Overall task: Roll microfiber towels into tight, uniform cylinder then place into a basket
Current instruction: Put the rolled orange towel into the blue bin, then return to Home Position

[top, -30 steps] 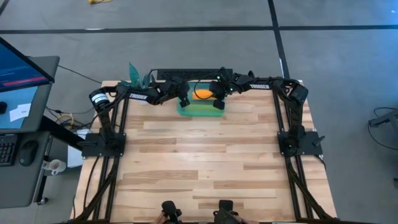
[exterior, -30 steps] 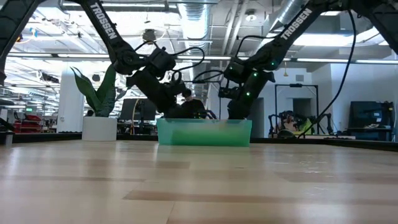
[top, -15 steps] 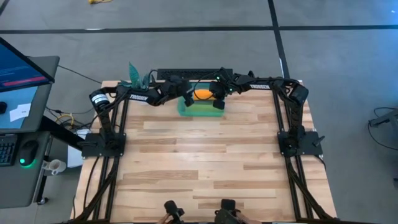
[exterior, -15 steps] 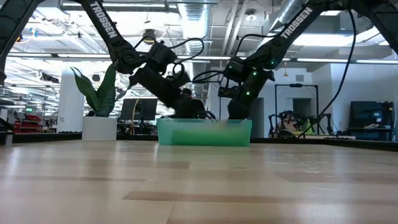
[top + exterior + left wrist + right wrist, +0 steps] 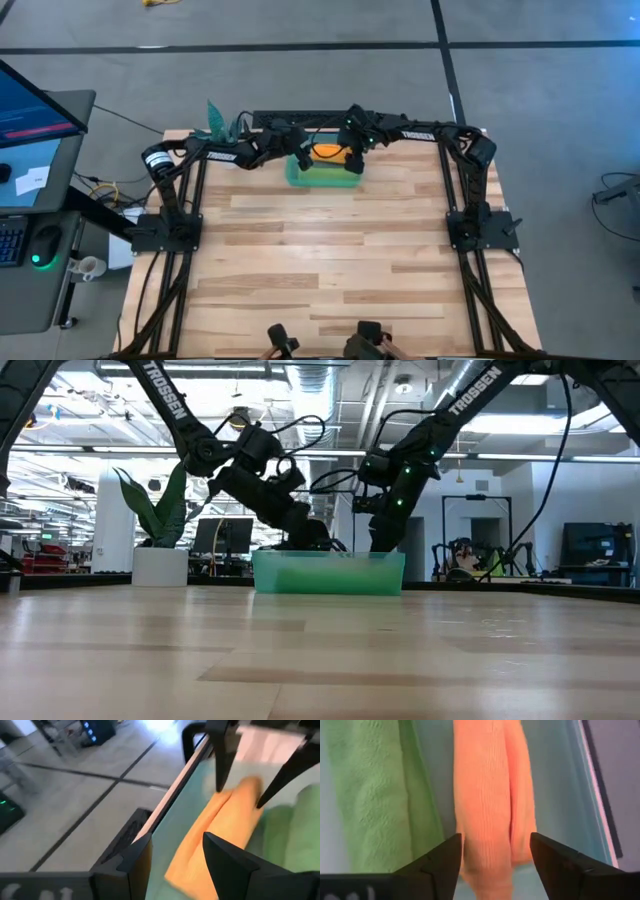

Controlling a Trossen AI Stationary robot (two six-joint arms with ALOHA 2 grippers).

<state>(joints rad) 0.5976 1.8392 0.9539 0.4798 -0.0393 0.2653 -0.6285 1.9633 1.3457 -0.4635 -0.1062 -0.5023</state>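
Right gripper (image 5: 492,857) still low, opened | orange towel (image 5: 492,800) beside basket (image 5: 560,795) wall

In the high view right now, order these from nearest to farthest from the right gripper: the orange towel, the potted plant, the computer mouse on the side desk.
From the right gripper:
1. Orange towel, right beside it in the basket.
2. Potted plant, at the table's far left corner.
3. Computer mouse, off the table on the desk at the left.

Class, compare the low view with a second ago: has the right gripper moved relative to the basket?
Barely. The right gripper, jaws open, is still down in the basket, leaving the orange towel inside.
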